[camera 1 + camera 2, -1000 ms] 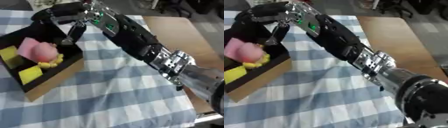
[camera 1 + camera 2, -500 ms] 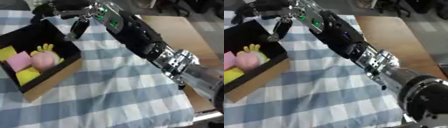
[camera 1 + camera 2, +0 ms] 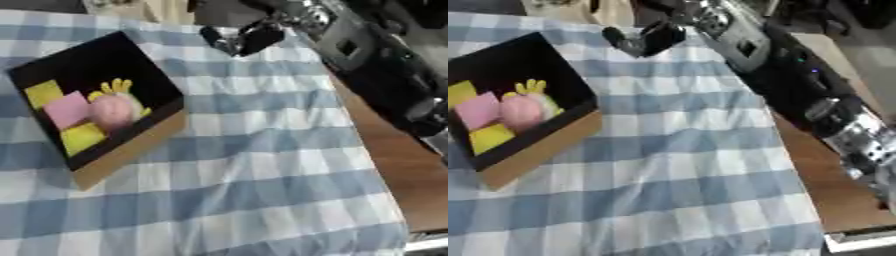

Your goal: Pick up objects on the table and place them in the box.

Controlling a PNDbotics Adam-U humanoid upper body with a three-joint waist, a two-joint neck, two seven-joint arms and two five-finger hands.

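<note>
A black-lined cardboard box [image 3: 131,146] sits at the left on the checked cloth. Inside it lie a round pink toy with yellow tips [image 3: 112,111], a flat pink square [image 3: 68,109] and two yellow blocks [image 3: 44,93] [image 3: 83,137]. My right hand [image 3: 245,40] hovers over the far part of the cloth, to the right of the box and apart from it. Its fingers hang relaxed with nothing in them. The arm [image 3: 798,85] runs back to the right edge. My left hand shows in neither view.
Blue-and-white checked cloth [image 3: 262,165] covers most of the table. A bare wooden strip [image 3: 385,165] runs along its right side, ending at the table's edge. The pictures are blurred by motion.
My right hand has let go of the pink toy, which now lies in the box, and has pulled up and away to the right. The whole picture has shifted, so the camera moved.
</note>
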